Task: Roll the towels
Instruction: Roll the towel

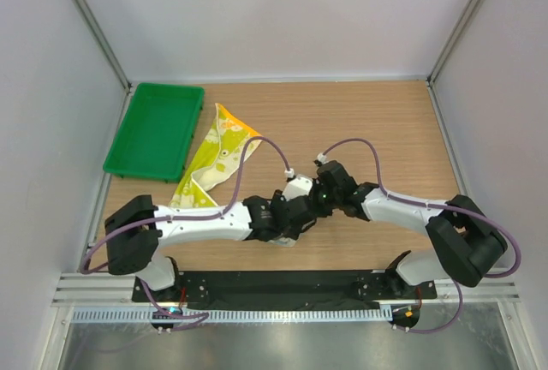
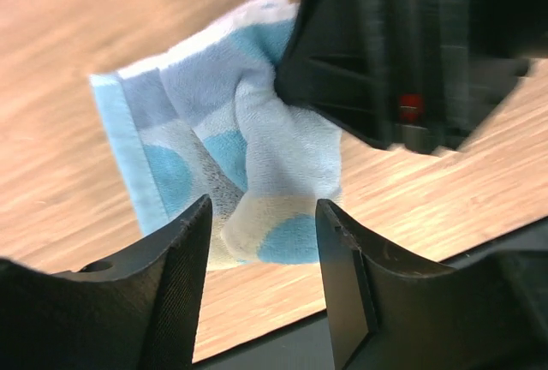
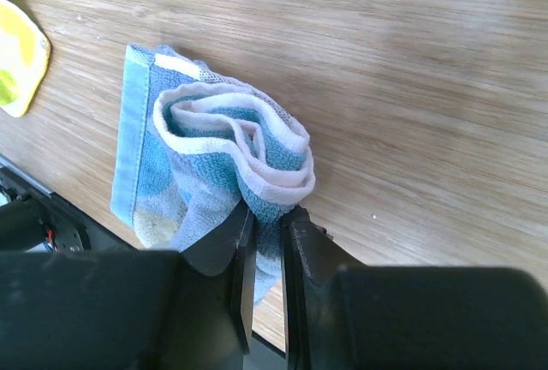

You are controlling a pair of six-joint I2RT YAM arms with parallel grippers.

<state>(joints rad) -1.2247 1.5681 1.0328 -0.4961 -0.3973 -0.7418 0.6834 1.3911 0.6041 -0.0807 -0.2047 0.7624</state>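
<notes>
- The blue towel (image 3: 205, 156), judged limp and light, is pinched at its coiled lower-centre edge by the right gripper (image 3: 268, 217).
- The left gripper (image 2: 263, 209) is spread wide, empty.

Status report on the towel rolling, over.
Right gripper shut on blue towel, loosely rolled. Left gripper open, astride same towel. Yellow-green towel unrolled, beside green tray. Nothing blocking.
</notes>
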